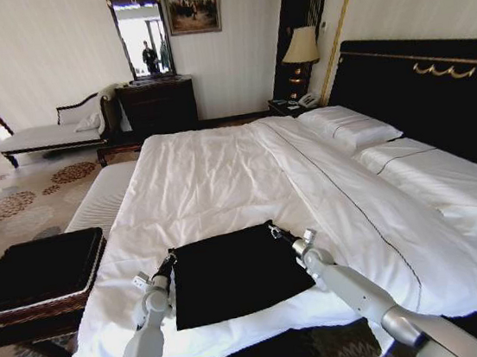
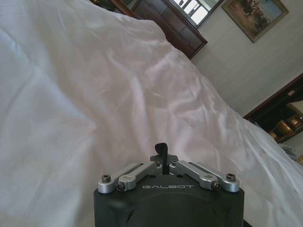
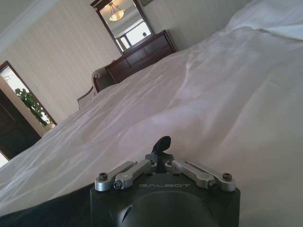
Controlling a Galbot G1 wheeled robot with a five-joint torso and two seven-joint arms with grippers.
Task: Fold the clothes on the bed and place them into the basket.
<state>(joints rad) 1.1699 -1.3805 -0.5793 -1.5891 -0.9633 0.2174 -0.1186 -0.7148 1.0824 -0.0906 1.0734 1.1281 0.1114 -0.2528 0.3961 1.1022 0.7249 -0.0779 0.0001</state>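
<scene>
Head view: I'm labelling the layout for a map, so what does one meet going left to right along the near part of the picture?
Basket → left end effector → T-shirt → right end effector → bare white bed.

T-shirt (image 1: 232,271): matt black cloth, lying flat and smooth; bed (image 1: 220,172) sheets: white cloth, soft sheen, lightly creased. Left gripper (image 2: 163,150) and right gripper (image 3: 163,144): brushed silver metal links with dark screws on a matt black plastic body. Basket (image 1: 36,269): matt black lining, patterned brown woven-looking rim, dark wood legs.
</scene>
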